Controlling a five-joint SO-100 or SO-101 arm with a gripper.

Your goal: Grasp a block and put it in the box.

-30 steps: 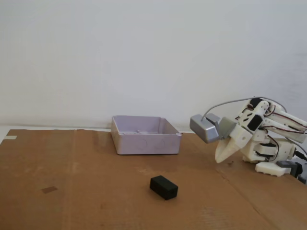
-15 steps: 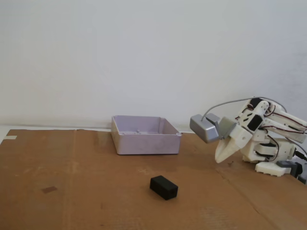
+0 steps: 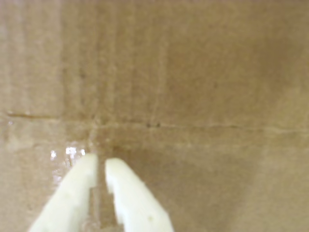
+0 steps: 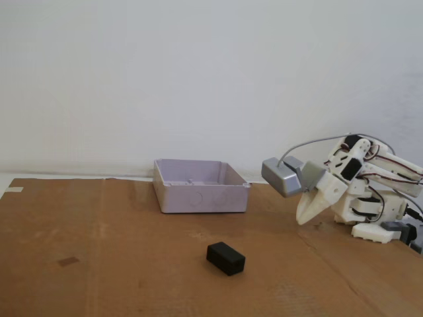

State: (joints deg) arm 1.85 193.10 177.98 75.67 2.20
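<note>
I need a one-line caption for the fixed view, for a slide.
Folded arm with shut gripper at right, black block on cardboard, empty box behind it.

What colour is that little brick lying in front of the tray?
The block is matte black, seen best in the fixed view, on the brown cardboard.

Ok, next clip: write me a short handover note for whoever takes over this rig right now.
Gripper: empty, fingers nearly together, folded back near the arm's base at the right of the fixed view; the wrist view shows only bare cardboard beneath it.
Block: lying on the cardboard in front of the box, untouched, well left of the gripper.
Box: behind the block, nearer the wall, nothing visible inside.
Done: nothing yet.
Left: reach the block, grasp it, carry it over the box, release.
</note>
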